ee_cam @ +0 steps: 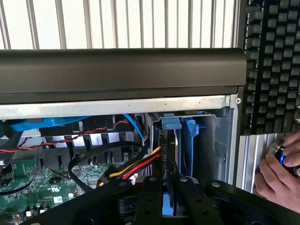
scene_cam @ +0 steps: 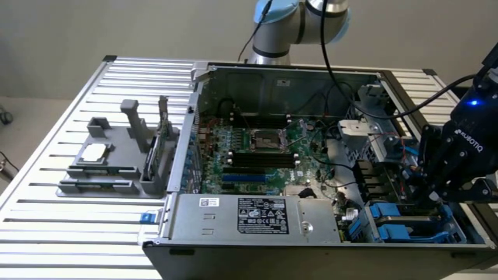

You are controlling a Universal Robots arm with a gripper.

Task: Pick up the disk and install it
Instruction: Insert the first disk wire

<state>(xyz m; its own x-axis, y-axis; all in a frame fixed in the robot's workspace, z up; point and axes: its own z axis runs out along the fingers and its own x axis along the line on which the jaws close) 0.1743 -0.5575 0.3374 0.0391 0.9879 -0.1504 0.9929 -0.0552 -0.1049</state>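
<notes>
Gripper, black and two-fingered (scene_cam: 435,175), reaches down into the open grey computer case (scene_cam: 311,245) at the exterior view's right, its fingers (ee_cam: 152,197) right beside the silver-grey disk in its bright blue plastic carrier (ee_cam: 168,208). Disk stands on edge directly below the wrist, its long axis running level along the blue-railed drive bay (ee_cam: 187,136). White lettering on the gripper reads ROBOTIQ.

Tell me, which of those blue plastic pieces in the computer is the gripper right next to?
The blue-framed disk standing on edge in the bay at the case's corner, right in front of the gripper. The other blue piece sits further off, above the green board.
</notes>
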